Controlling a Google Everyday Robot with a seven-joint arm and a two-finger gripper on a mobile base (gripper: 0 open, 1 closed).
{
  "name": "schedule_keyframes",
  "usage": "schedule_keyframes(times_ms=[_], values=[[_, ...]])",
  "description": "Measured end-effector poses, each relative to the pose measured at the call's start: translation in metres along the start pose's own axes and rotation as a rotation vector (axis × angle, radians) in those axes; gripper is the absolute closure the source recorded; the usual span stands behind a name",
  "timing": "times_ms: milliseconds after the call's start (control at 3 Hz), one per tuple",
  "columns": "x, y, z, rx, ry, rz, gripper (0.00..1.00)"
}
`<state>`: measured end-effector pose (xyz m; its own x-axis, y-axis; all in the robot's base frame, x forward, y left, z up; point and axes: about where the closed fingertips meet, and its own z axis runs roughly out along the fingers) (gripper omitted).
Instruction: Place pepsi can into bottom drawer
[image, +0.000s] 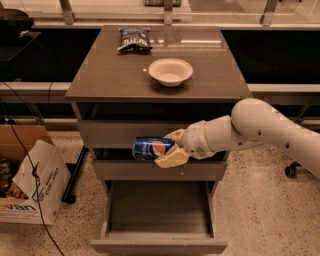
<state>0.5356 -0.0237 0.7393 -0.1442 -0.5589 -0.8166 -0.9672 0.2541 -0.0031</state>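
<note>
The pepsi can (151, 148) is dark blue with a round red, white and blue logo. It lies on its side in my gripper (169, 148), whose cream fingers (170, 158) are shut on it. I hold it in the air in front of the middle drawer front, above the bottom drawer (159, 244). The bottom drawer is pulled out and open, a deep grey tray with nothing in it. My white arm reaches in from the right.
A white bowl (170, 72) and a blue-and-white snack bag (134, 39) sit on the grey cabinet top (100, 80). A cardboard box (27, 185) stands on the floor at the left with cables beside it. A chair wheel (292, 171) shows at the right.
</note>
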Motion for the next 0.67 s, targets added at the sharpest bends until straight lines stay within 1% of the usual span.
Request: schedule_keyframes(times_ms=[333, 667], values=[[0.073, -0.007, 0.025, 0.004, 0.003, 0.111, 1.00], [0.126, -0.009, 0.039, 0.016, -0.006, 0.189, 1.00]])
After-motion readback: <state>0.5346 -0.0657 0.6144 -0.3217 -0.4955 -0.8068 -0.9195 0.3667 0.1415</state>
